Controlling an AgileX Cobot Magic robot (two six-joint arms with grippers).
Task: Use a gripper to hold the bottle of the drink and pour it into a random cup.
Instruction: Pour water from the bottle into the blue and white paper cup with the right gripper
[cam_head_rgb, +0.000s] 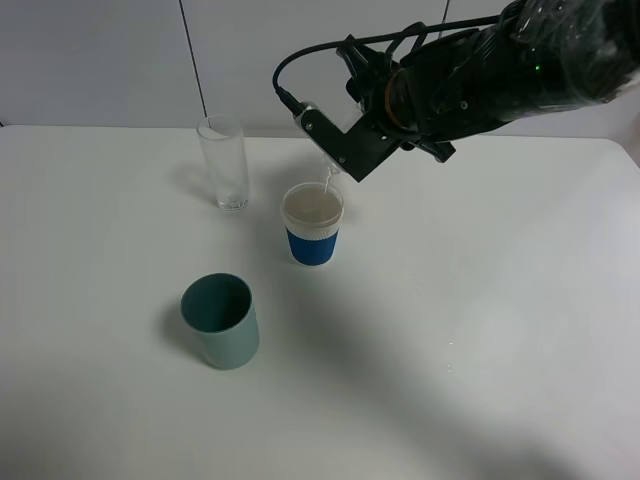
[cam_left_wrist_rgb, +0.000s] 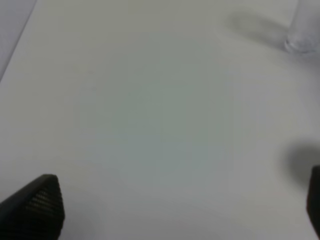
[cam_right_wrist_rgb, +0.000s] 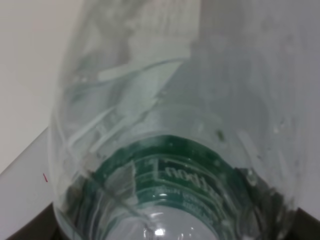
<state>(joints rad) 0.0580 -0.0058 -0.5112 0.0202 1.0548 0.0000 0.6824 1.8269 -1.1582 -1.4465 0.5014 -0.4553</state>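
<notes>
My right gripper (cam_head_rgb: 345, 150) reaches in from the upper right and is shut on the bottle of the drink (cam_head_rgb: 330, 172). The bottle is tipped steeply, neck down, over the cup (cam_head_rgb: 314, 225). That cup is white with a blue sleeve, and pale liquid fills it close to the rim. In the right wrist view the clear bottle (cam_right_wrist_rgb: 170, 150) with its green label fills the frame, with dark fingers (cam_right_wrist_rgb: 20, 227) at its sides. My left gripper (cam_left_wrist_rgb: 175, 210) is open over bare table, away from the cups, its fingertips (cam_left_wrist_rgb: 37, 207) far apart.
A tall clear glass (cam_head_rgb: 223, 162) stands left of the cup, near the table's back edge; its blurred base (cam_left_wrist_rgb: 300, 35) shows in the left wrist view. A teal-green plastic cup (cam_head_rgb: 220, 320) stands in front of it. The white table (cam_head_rgb: 480, 330) ends at a grey wall.
</notes>
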